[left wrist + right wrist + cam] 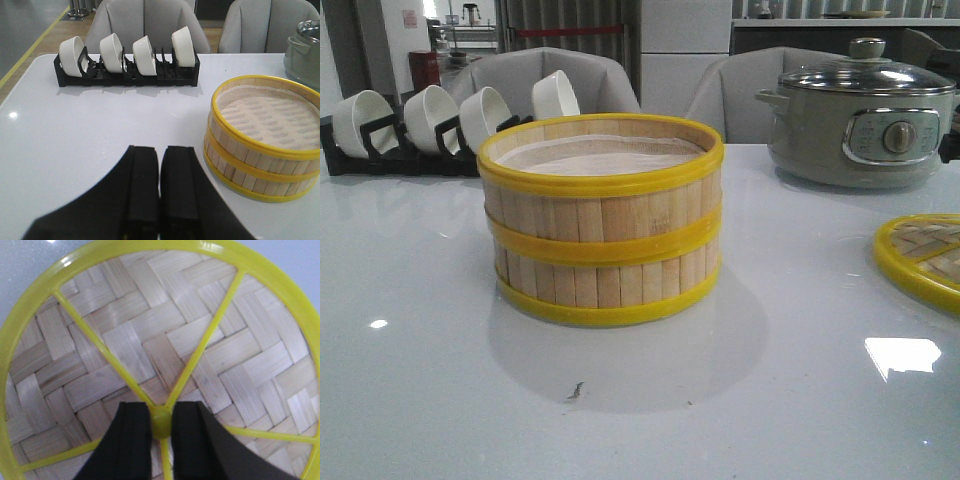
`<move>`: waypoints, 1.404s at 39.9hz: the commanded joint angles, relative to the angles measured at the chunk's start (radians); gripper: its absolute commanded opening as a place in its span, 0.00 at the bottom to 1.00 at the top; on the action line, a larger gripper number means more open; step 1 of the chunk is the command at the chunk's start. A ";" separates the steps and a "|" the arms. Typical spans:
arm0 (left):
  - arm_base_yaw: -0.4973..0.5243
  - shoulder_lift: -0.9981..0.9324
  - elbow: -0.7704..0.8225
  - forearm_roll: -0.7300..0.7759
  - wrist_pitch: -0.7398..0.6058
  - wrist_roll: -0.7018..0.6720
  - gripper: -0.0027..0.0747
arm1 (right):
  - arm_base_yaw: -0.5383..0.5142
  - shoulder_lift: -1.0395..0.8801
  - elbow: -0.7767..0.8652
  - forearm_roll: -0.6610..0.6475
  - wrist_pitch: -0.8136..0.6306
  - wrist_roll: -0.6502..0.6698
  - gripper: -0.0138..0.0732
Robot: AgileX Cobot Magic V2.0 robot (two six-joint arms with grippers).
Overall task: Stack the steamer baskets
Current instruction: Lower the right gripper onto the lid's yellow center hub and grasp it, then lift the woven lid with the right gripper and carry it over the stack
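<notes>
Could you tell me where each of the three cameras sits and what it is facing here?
Front view: low at the table edge, looking forward at the stacked steamer baskets, bowl rack, cooker and lid at right; no robot parts show.
Left wrist view: above the table, looking over the shut left tool toward baskets and rack.
Right wrist view: straight down, close on the lid, right tool around its knob.
Shared: front and left wrist views both show baskets, rack and cooker.
</notes>
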 commanded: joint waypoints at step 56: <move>-0.006 0.008 -0.027 -0.005 -0.085 -0.006 0.15 | 0.652 0.028 -0.822 0.000 0.373 -0.069 0.19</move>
